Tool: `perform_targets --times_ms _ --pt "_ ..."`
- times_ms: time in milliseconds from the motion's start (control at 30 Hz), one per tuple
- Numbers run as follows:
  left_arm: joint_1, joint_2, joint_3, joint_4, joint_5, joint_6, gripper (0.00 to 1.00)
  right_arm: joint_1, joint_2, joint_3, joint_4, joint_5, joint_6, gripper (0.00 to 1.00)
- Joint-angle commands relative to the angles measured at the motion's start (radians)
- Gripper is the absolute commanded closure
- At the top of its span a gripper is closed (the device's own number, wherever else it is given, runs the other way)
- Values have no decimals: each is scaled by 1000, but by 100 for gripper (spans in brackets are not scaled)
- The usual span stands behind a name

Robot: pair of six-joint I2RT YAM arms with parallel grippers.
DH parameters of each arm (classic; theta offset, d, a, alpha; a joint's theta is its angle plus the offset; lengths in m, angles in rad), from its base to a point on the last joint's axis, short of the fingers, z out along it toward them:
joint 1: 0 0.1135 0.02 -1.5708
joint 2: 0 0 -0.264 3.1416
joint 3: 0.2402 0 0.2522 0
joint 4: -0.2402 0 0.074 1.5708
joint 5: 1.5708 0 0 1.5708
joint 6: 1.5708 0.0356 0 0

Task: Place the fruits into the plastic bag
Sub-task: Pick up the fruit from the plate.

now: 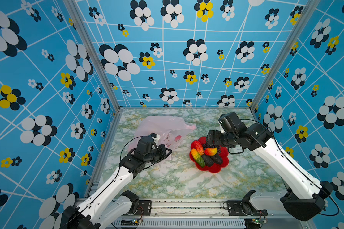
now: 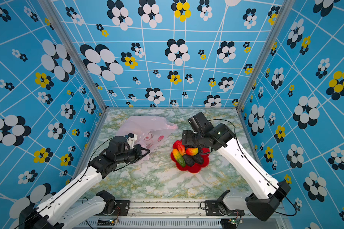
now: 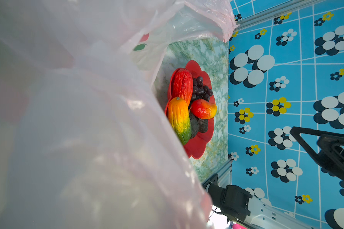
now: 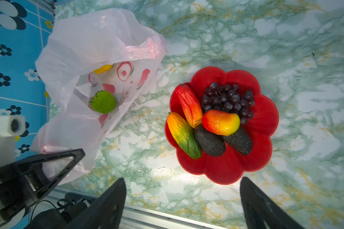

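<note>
The plastic bag (image 4: 91,39) lies at the table's back left, its mouth facing the red plate (image 4: 264,119). My left gripper (image 1: 168,151) is shut on the bag's near edge and lifts it. Inside the bag lie a bumpy green ball (image 4: 102,102) and a yellow fruit (image 4: 102,68). On the plate sit a red fruit (image 4: 189,105), a red-yellow-green one (image 4: 184,135), a red-yellow one (image 4: 220,123), two dark avocado-like ones (image 4: 210,141) and purple grapes (image 4: 228,101). My right gripper (image 4: 183,181) hangs open above the plate's far edge, nothing between its fingers.
The plate (image 1: 213,168) stands right of the table's middle, a short gap from the bag (image 1: 159,125). Patterned blue walls close the table on the left, back and right. A metal rail (image 1: 187,206) with both arm bases runs along the front edge.
</note>
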Motion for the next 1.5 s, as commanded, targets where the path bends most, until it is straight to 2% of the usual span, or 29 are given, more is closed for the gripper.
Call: perform_targets --times_ms 0,300,433,567,967,1467 --pt "-2 -28 -2 -32 15 24 100 -5 5 8 -123 -4 -12 10" --pt "-24 -80 14 -79 -16 50 100 -3 88 -97 -54 -162 -46 16" --pt "-27 -99 23 -110 -27 59 100 15 152 -115 -34 -191 -75 17" --pt "-29 -115 27 -136 -35 64 100 38 238 -104 -32 -191 -116 18" --pt "-29 -139 23 -170 -49 64 100 57 418 -89 132 -236 -152 26" --pt "-29 -144 9 -179 -58 56 100 57 560 -41 132 -198 -211 30"
